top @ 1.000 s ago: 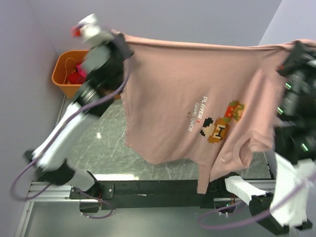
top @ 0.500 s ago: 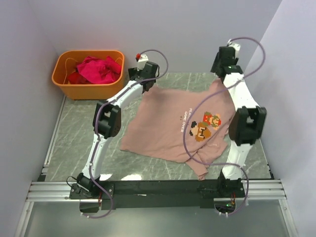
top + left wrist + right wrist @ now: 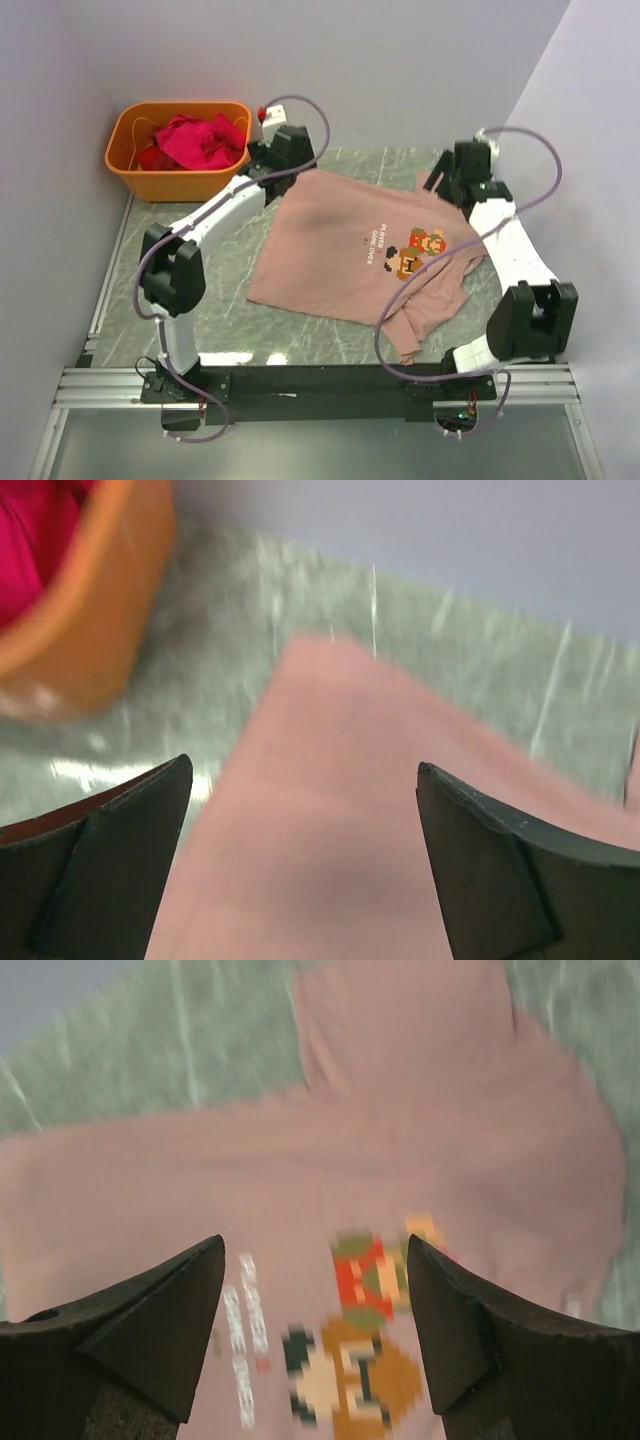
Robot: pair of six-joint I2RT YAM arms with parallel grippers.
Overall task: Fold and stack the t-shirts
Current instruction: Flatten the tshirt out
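Pink-tan tee [image 3: 340,250] is lying print-up on the counter [image 3: 215,330], its far edge running left to right. My left claw [image 3: 302,767] is hovering wide open and empty over the far-left corner; the right claw [image 3: 315,1240] is gaping, also empty, nearer the print.

Grey-green marbled table [image 3: 225,325] carrying a pink-tan t-shirt [image 3: 330,240], the shirt lying print-up across the middle and right, its near right part bunching in folds, orange tub [image 3: 175,185] sitting at the far left corner, holding magenta shirts [image 3: 200,140]
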